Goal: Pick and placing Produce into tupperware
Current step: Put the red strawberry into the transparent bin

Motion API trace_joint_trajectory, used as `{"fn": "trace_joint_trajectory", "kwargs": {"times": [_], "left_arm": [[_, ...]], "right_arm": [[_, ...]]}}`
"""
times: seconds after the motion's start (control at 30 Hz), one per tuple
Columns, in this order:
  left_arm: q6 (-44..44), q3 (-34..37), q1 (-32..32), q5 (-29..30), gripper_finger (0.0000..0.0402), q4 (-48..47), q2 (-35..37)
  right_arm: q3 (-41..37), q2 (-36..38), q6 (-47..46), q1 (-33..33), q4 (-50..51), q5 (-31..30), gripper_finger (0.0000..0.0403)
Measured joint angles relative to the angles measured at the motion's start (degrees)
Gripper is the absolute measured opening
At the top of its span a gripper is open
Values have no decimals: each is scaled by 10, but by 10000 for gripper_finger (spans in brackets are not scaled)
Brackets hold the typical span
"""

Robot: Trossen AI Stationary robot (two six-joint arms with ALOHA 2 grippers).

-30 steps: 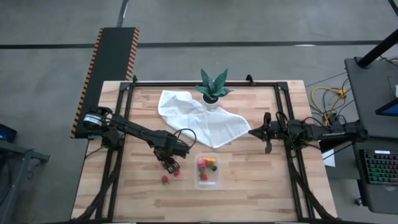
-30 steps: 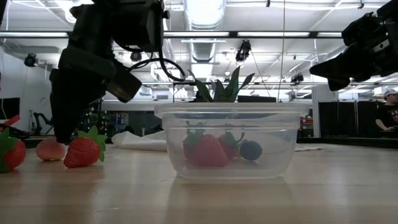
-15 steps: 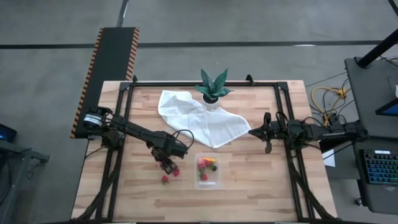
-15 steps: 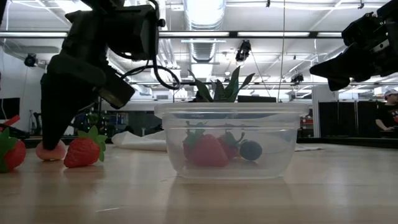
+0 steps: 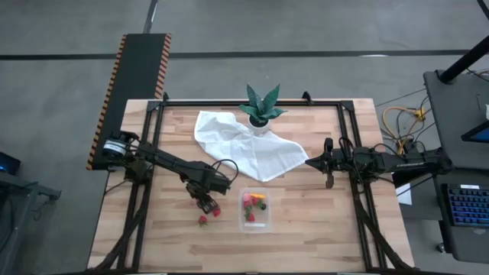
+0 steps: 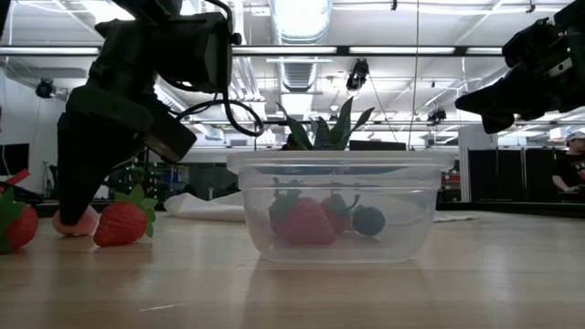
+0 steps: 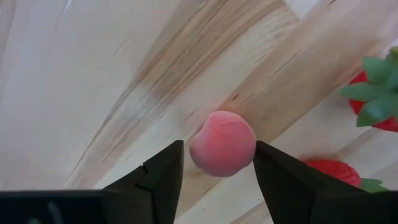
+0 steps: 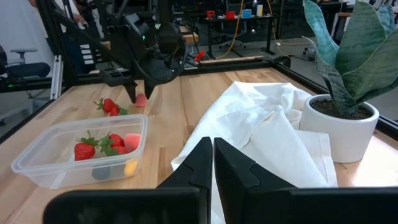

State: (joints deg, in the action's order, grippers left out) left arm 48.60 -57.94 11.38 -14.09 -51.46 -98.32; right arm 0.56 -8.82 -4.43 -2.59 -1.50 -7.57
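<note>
While the left gripper (image 7: 217, 180) points straight down at the wooden table (image 5: 306, 229), its two dark fingers (image 7: 163, 177) stand spread on either side of a pink piece (image 7: 222, 143). Whether they touch it cannot be told. The piece is round, smooth and matte with a small notch on one side, so no clear long axis or pointing direction. It sits on the tabletop right between the fingertips.

Two red strawberries (image 7: 373, 93) with green leafy tops lie just beside the gripper, past one finger.

The clear container (image 5: 255, 210) is near the gripper, on its right-arm side. It is thin clear plastic with rounded corners, long axis running away from the plant (image 5: 262, 107). Inside are strawberries, a dark round piece and an orange-yellow one.

The left arm reaches in from its table edge, elbow low, wrist bent down steeply.

The right gripper (image 8: 212, 165) hovers with fingers pressed together, empty, held level over the edge of the crumpled white cloth (image 5: 248, 149).
</note>
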Motion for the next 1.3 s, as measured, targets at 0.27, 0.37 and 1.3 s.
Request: {"fn": "trace_joint_trajectory", "kwargs": {"times": [0.27, 0.37, 1.3], "left_arm": [[-31, 1, 0, 1, 96, 0, 0], [-59, -3, 0, 6, 69, 0, 0], [-373, -219, -5, 110, 54, 31, -1]], "right_arm": [[0, 0, 1, 0, 0, 0, 9], [0, 0, 0, 0, 0, 0, 9], [0, 0, 4, 0, 0, 0, 9]]}}
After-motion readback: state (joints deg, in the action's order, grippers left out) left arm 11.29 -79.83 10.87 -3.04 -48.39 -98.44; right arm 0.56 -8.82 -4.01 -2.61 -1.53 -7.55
